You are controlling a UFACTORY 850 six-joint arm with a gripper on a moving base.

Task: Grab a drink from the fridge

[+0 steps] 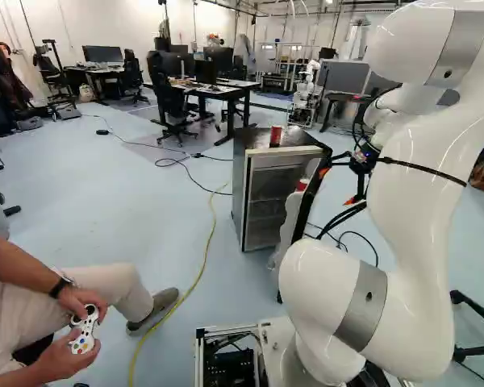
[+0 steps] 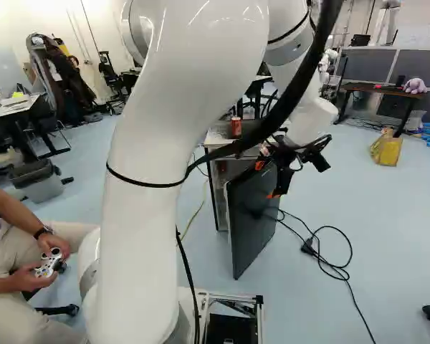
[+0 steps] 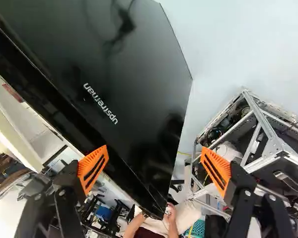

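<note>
Pincer (image 3: pixel 154 169) is wide open, its orange pads (image 3: pixel 93 168) spread apart with nothing gripped between them. I have it up by the top of the fridge door (image 2: pixel 252 215); whether either finger touches the door, I can't tell. The door stands well open, on the right of the fridge (image 1: pixel 239 193), so I'd judge the opening step largely done and the reach for a drink next.

One red can (image 1: pixel 275 137) stands upright on top of the fridge (handy, but not strictly from inside it). At the top of the door's inner side there's also a red-topped item (image 1: pixel 302 185), which I take for another drink, though too little of it shows to be sure. I can make out shelves (image 1: pixel 266 208) inside, but no drink I could name on them.

My arm (image 1: pixel 419 201) is on the right, with the door partly between it and the opening. I'd lift clear of the door's top, swing left to the inner side, then line up on a drink before closing. Cutting straight across could catch the door and swing it, or tip whatever its rack holds.
</note>
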